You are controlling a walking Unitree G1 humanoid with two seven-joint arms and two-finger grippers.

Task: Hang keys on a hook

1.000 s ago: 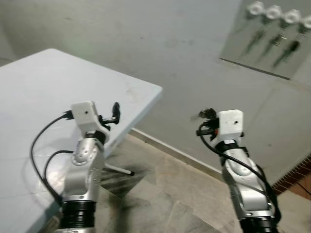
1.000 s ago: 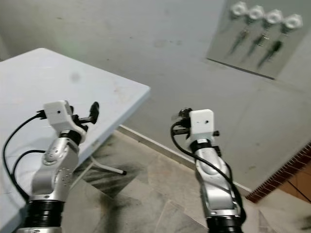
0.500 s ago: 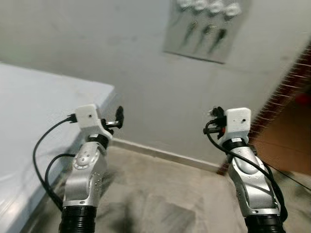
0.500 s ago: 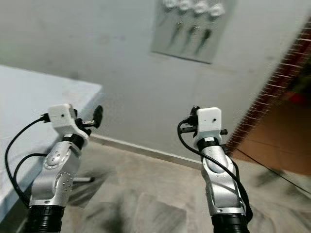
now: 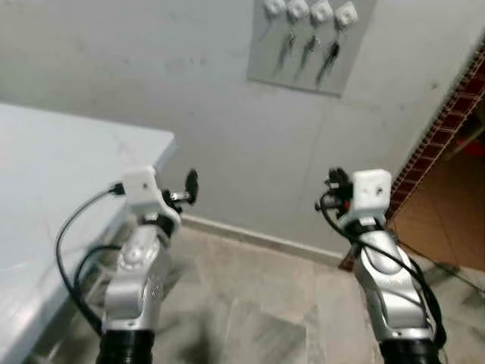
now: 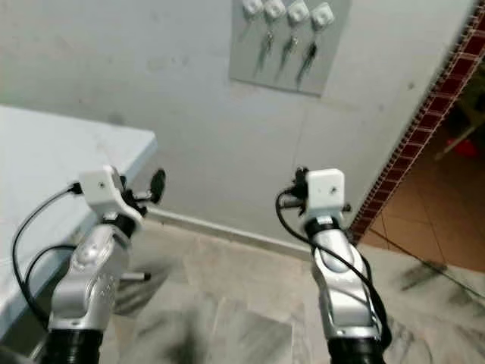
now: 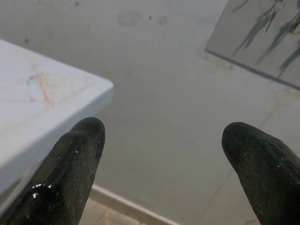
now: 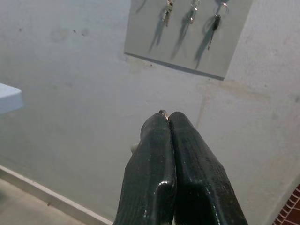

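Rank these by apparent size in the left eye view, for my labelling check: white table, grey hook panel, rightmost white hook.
1. white table, though nearest the camera
2. grey hook panel
3. rightmost white hook

Wall (image 5: pixel 189 68): matt grey plaster, faint stains. Panel (image 5: pixel 307 45) on wall: smooth flat grey sheet; white plastic-looking hooks (image 5: pixel 311 10) along its top, small metal keys (image 5: pixel 309 47) hanging below hooks. Bench (image 5: pixel 53 174) left of panel: smooth pale top, slight sheen, orange scuff marks. Floor (image 5: pixel 250 303) below wall: stone tile, dull polish. Both arms silver metal, white plastic camera housings. Right tool (image 8: pixel 168 140) fingers (image 8: pixel 192 159): black, textured, glossy, thin metal ring (image 8: pixel 163 112) pinched at tips. Left tool (image 7: pixel 164 154) fingers (image 7: pixel 75 159): same glossy black.
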